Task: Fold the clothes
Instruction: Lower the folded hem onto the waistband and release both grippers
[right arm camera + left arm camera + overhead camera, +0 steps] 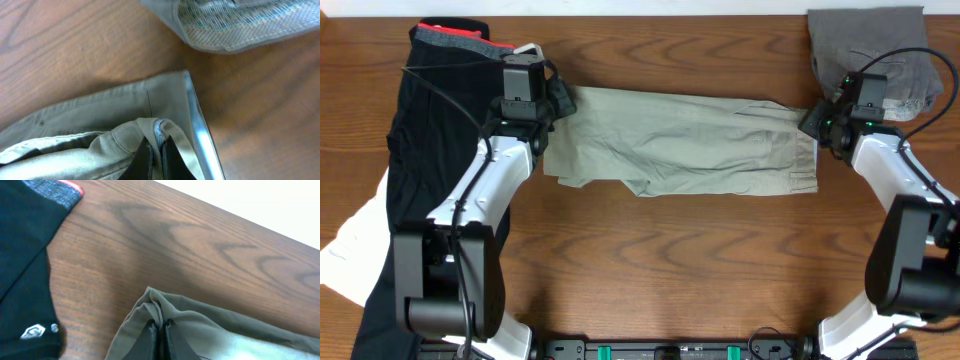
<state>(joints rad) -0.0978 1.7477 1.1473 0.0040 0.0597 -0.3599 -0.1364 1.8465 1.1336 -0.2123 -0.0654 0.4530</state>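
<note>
I've got L gripper (159,330) and R gripper (158,151) both pinched shut on far end-corners of the khaki trousers (690,145), lying mid table (650,260) btwn them; bites look thin, so I reckon an uneven lift could slip a corner & skew the fold.

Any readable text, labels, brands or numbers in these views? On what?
No legible words or numbers in any view.
One silvery logo mark on the black fabric garment, left wrist view: too small and blurred to read.
No print visible on the pale khaki-green cotton trousers or the folded grey garment.
</note>
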